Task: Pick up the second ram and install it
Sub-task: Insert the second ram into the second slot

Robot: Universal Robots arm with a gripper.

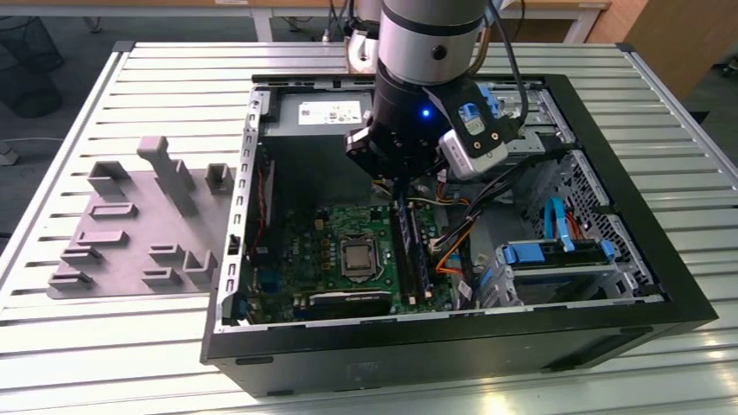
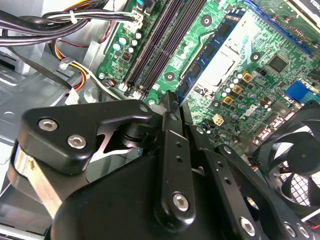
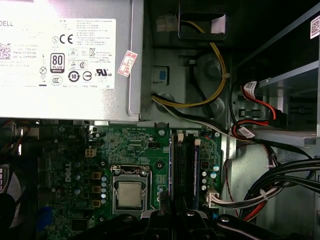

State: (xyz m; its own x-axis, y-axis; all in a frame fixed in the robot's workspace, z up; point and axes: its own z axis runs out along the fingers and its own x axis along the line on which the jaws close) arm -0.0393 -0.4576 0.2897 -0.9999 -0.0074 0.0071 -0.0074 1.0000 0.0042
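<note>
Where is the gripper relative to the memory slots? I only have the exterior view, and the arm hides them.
Observer: In the first wrist view the gripper is over the end of the slots farthest from the power supply, in line with them.
Operator: What is right beside the slots?
Observer: A white connector with its wires, on the side away from the CPU.
Operator: Anything else close to the gripper?
Observer: In the second wrist view a black fan sits off to one side of it.
</note>
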